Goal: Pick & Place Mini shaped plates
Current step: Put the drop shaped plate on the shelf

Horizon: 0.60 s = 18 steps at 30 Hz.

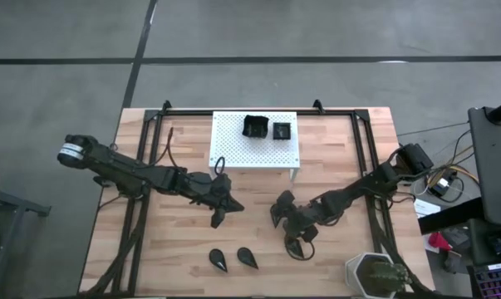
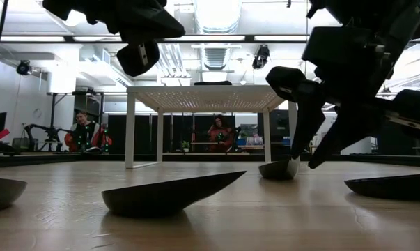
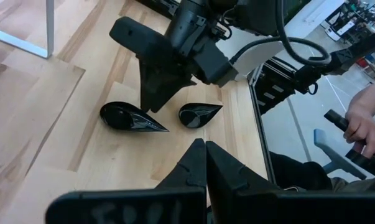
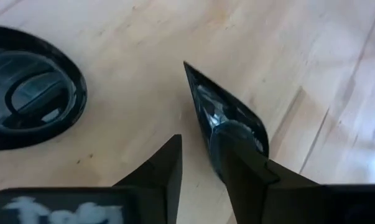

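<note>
Several glossy black mini shaped plates show. Two square ones [image 1: 255, 127] [image 1: 281, 130] sit on the white perforated stand [image 1: 233, 145]. Two teardrops [image 1: 219, 261] [image 1: 248, 257] lie flat near the front edge. A third teardrop [image 4: 25, 99] lies beside a fourth [image 4: 231, 112]. My right gripper [image 4: 199, 142] is open and straddles that fourth plate's rim. My left gripper [image 3: 204, 149] hangs shut and empty above the table, left of centre [image 1: 218, 221]. My right gripper has one fingertip [image 4: 227, 134] down inside the teardrop plate's hollow, at its wide end [image 4: 249, 127]. The other finger [image 4: 171, 155] stands outside the rim with a gap. The fingers slant down from the table's right. The plate lies flat on the wood; whether the fingertip touches it I cannot tell.
A grey-green hexagonal pot [image 1: 375, 274] stands at the front right corner. Black rails [image 1: 370, 166] run along both sides of the table. A person's hand [image 3: 361, 121] shows beyond the table edge. Bare wood lies between the stand and the front plates.
</note>
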### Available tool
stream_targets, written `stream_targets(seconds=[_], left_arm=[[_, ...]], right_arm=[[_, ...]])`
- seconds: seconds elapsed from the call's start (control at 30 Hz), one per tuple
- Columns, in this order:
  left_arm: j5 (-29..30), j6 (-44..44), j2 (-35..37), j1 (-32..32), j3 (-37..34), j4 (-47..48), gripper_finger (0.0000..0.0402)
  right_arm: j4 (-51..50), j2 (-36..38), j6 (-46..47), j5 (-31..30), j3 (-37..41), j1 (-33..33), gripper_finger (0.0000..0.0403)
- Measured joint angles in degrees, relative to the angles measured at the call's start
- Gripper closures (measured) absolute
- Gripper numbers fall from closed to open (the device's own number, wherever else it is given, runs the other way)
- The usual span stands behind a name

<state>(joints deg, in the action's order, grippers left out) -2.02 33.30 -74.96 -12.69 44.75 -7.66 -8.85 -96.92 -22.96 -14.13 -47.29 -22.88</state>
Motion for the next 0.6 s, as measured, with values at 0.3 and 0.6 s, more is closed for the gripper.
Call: stream_targets(seconds=[0.3, 0.6], left_arm=[[0.0, -0.1, 0.0, 0.0, 0.0, -0.3, 0.0401], [0.0, -0.2, 0.0, 0.0, 0.0, -0.5, 0.0401]], right_arm=[[1.6, -1.2, -0.2, -1.1, 0.1, 0.0, 0.0319], [1.9, -1.5, -0.2, -1.1, 0.2, 0.3, 0.0320]])
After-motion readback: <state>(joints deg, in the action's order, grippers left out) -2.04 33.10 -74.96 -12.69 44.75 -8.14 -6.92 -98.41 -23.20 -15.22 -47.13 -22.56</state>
